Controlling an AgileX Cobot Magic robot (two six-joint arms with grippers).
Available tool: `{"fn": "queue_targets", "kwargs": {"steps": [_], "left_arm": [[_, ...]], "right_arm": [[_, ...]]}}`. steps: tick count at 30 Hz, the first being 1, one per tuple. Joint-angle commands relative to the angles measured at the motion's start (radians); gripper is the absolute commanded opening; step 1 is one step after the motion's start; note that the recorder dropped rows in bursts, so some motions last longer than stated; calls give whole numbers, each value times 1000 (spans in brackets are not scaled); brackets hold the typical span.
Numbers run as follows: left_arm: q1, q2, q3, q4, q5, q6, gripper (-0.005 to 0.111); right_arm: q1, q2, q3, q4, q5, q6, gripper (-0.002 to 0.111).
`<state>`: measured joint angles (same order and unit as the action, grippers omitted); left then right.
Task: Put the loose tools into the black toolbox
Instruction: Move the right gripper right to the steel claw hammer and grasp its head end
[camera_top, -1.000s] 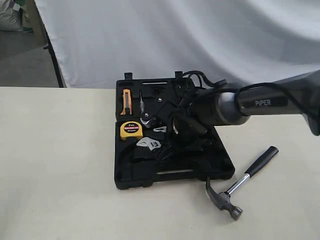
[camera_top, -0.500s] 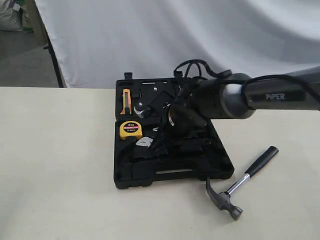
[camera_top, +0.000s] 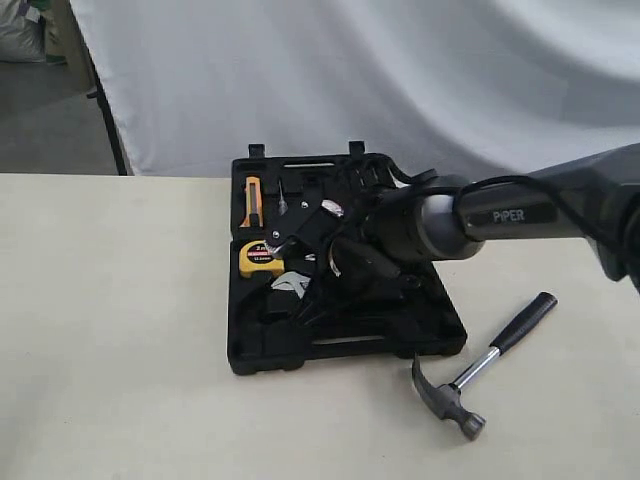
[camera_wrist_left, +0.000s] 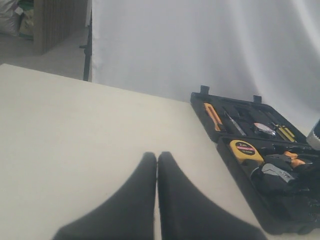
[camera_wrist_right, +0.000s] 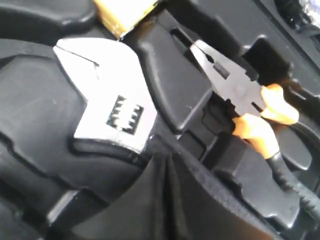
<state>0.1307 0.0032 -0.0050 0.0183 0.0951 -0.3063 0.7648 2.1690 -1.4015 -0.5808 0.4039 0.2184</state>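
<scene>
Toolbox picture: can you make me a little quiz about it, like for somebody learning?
1. True or false: the hammer lies inside the toolbox.
2. What colour is the tape measure? A yellow, B green, C red.
3. Fill in: the silver tool beside the orange-handled pliers is a ___.
Key: 1 false, it lies on the table; 2 A; 3 wrench.

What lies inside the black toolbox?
Seen in the toolbox: yellow tape measure, wrench, orange-handled pliers. The right arm covers the middle recesses, so their contents are hidden.
</scene>
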Motion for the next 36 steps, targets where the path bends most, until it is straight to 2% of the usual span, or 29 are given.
{"fn": "queue_targets", "kwargs": {"steps": [1, 12, 17, 19, 20, 22, 26, 31, 33, 36], "left_arm": [[25, -3, -3, 4, -7, -5, 1], [25, -3, -3, 4, -7, -5, 1], [25, -3, -3, 4, -7, -5, 1], [25, -3, -3, 4, -7, -5, 1], [25, -3, -3, 4, -7, -5, 1], [25, -3, -3, 4, -7, -5, 1], [25, -3, -3, 4, -7, -5, 1], [25, -3, -3, 4, -7, -5, 1], [25, -3, -3, 4, -7, -5, 1], [25, -3, -3, 4, -7, -5, 1]], "right_arm": [[-5, 11, 7, 8, 74, 21, 0], [-7, -229, 7, 8, 232, -14, 0], [-7, -330, 7, 54, 409, -304, 0], [-7, -343, 7, 122, 544, -482, 0], [-7, -343, 7, 155, 683, -586, 0], [-7, -341, 7, 212, 817, -682, 0], [-7, -341, 25, 355, 817, -806, 0], [-7, -341, 164, 253, 817, -779, 0], [-7, -341, 205, 226, 817, -767, 6], [-7, -339, 259, 178, 774, -767, 28]]}}
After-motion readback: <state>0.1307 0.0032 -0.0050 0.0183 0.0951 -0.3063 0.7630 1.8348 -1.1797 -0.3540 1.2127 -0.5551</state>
